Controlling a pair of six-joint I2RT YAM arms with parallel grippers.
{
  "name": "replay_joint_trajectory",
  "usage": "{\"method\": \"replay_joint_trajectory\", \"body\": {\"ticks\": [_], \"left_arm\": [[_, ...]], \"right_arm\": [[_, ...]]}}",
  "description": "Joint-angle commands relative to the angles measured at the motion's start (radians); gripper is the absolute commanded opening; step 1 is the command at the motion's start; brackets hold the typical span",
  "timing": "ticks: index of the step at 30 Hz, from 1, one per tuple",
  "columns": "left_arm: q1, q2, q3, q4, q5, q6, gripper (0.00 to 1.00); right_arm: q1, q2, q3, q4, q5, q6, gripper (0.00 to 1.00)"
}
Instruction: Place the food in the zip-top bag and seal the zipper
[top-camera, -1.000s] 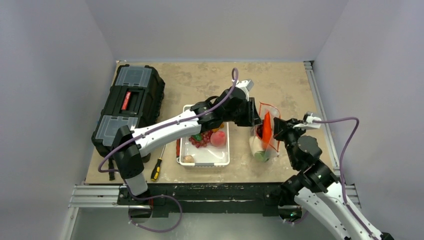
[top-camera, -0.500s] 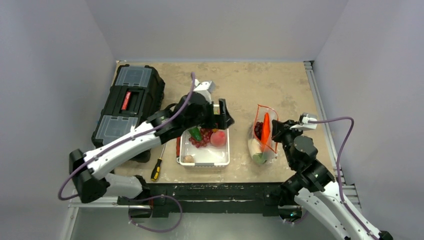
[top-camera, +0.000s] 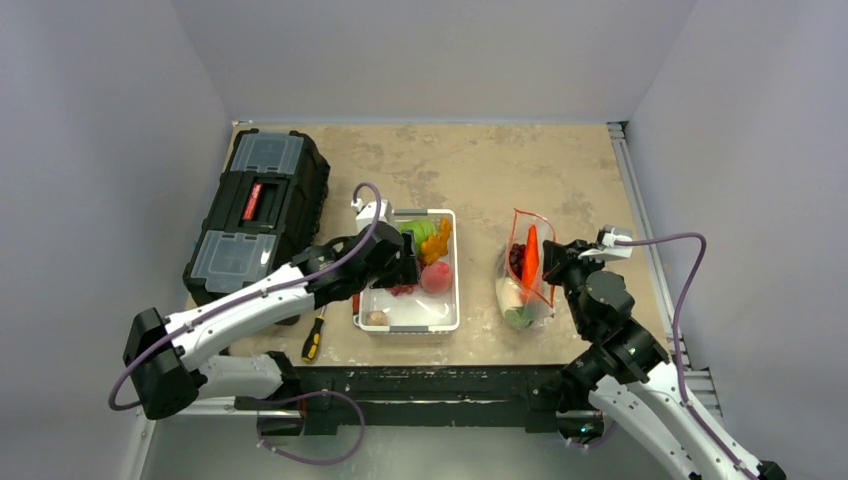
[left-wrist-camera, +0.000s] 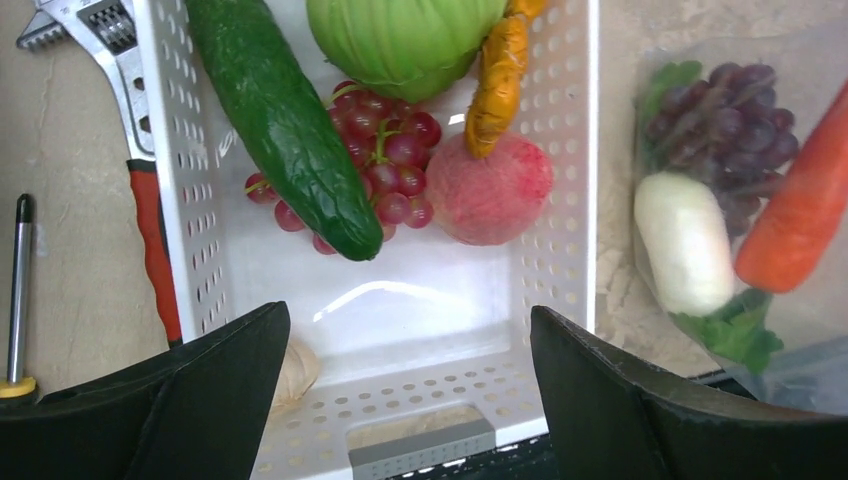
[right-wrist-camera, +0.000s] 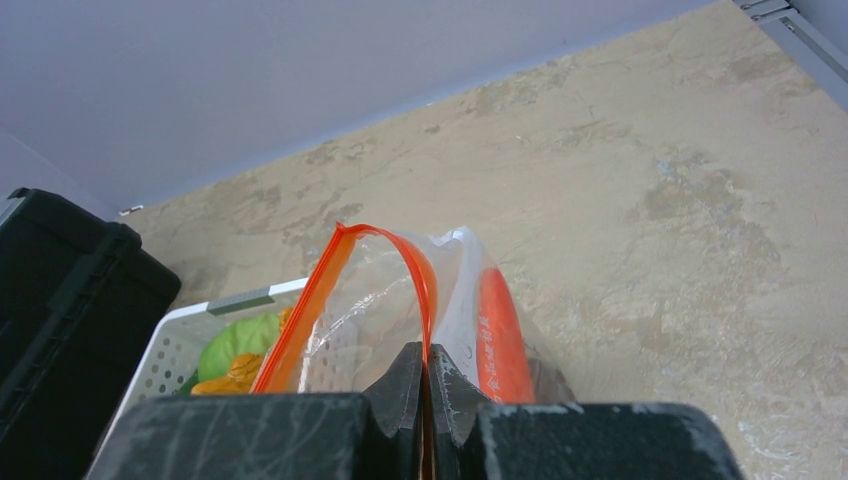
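Hovering spread and empty over the white tray (left-wrist-camera: 570, 200), the left fingers (left-wrist-camera: 215, 395) looked best closed across the cucumber (left-wrist-camera: 285, 130) at its middle, while the right fingers (right-wrist-camera: 405, 385), clenched on the zipper (right-wrist-camera: 300, 310), held the zip-top bag (top-camera: 525, 275) open-mouthed on the counter (top-camera: 480, 170) just beside that tray.

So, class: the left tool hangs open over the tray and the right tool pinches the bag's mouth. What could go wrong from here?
1. The cucumber lies across the grapes; a grab at either may drag or roll the other.
2. The right tool pinches the zipper at one spot only; the soft bag could sag, narrowing its mouth, and the next item might miss.
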Motion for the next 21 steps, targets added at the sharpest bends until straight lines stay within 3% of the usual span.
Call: {"method": "replay_joint_trajectory", "body": {"ticks": [1, 14, 21], "left_arm": [[0.013, 0.042, -0.008, 0.028, -0.107, -0.117, 0.88], [0.184, 0.314, 0.037, 0.092, 0.045, -0.232, 0.84], [0.191, 0.408, 0.069, 0.105, 0.063, -0.221, 0.66]], "right_arm": [[0.001, 0.001, 0.002, 0.005, -0.003, -0.008, 0.0], [0.001, -0.013, -0.01, 0.022, -0.016, -0.008, 0.0], [0.001, -0.012, -0.011, 0.026, -0.012, -0.007, 0.0]]}}
